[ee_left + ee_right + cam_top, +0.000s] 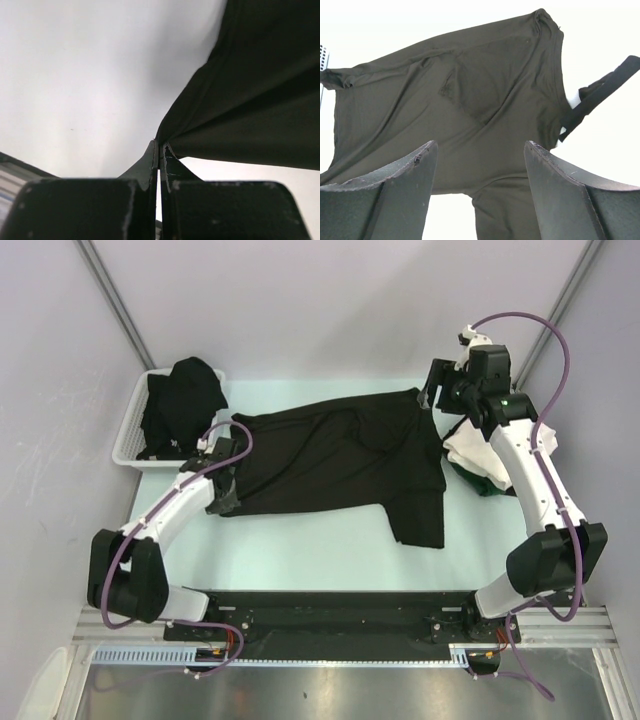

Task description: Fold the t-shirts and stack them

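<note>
**One black shirt spread out, the rest at the sides**

A black t-shirt [340, 455] lies open and rumpled across the middle of the surface [300, 540], with one sleeve trailing toward the near edge. The left claw [159, 146] pinches its left edge. A heap of black t-shirts [185, 400] fills the basket [128, 435] at far left. At right, a white t-shirt [468, 448] seemingly rests on a dark green t-shirt [487, 484].

Spread t-shirt [340, 455]: plain black, no print showing
Heap of shirts [185, 400] in basket [125, 438]: black; basket white, slotted sides
White shirt [460, 447] lying over dark green shirt [490, 485]
Table [300, 540]: pale mint
Left arm [170, 510], right arm [535, 480]: white shells, black joints, purple cables [228, 462]
</note>
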You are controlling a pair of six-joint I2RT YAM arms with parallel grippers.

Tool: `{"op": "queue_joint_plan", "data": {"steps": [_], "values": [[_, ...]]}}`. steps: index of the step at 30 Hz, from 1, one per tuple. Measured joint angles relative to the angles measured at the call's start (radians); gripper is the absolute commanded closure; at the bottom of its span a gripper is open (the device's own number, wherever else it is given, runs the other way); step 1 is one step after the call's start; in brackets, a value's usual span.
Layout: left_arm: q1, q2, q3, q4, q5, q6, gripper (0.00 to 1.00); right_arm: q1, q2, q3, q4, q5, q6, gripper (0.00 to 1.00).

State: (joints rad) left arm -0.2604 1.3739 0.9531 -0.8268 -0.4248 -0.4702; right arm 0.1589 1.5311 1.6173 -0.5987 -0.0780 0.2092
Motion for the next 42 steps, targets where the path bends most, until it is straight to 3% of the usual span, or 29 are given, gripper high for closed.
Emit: {"op": "queue_joint_plan", "data": {"steps": [8, 14, 27, 33, 42], "values": [[0.056, 0.019, 0.013, -0.038, -0.018, 0.1, 1.0, -0.015, 0.051, 0.022, -0.147, 0.027, 0.051, 0.27], [0.08, 0.019, 0.031, -0.049, -0.018, 0.148, 1.0, 0.034, 0.022, -0.138, -0.239, 0.09, 0.151, 0.26], [0.09, 0.019, 0.067, -0.05, 0.014, 0.182, 1.0, 0.148, -0.358, -0.503, -0.311, 0.154, 0.404, 0.27], [0.091, 0.019, 0.068, -0.05, 0.037, 0.184, 1.0, 0.261, -0.483, -0.672, -0.314, 0.204, 0.534, 0.29], [0.091, 0.014, 0.068, -0.05, 0.074, 0.191, 1.0, 0.395, -0.493, -0.817, -0.29, 0.342, 0.64, 0.3]]}}
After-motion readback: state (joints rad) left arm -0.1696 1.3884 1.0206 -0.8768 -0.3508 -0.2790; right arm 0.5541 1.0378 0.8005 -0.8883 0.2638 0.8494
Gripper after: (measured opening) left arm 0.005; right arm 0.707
